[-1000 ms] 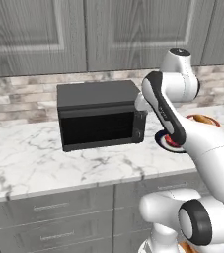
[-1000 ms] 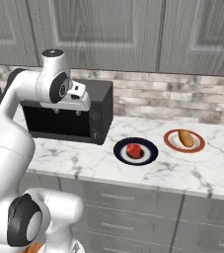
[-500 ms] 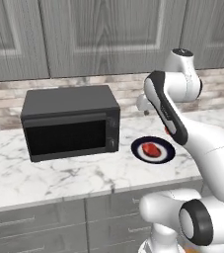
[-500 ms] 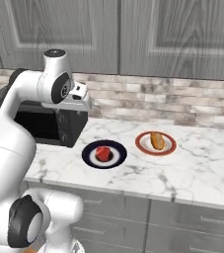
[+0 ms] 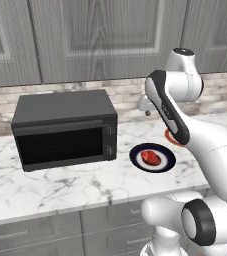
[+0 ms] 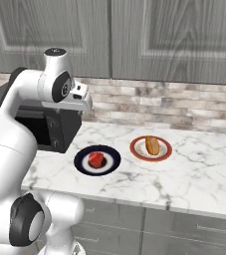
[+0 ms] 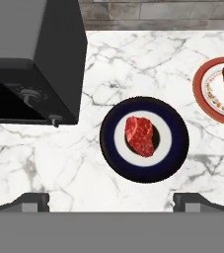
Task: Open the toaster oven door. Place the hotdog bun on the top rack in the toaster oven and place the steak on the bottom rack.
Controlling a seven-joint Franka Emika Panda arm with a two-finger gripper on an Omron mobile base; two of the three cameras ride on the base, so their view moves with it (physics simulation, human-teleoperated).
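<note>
toaster oven door [image 5: 62, 145] closed | steak [image 7: 140, 136] on dark plate [image 7: 175, 153] beside | gripper [image 7: 111, 201] spread wide, empty

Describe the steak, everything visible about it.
The steak is a small, lumpy, raw-looking red chunk with a mottled surface. It lies flat at the middle of a round plate with a dark blue rim and white centre, on the marble counter, right of the toaster oven. Nothing but the plate touches it.
</note>
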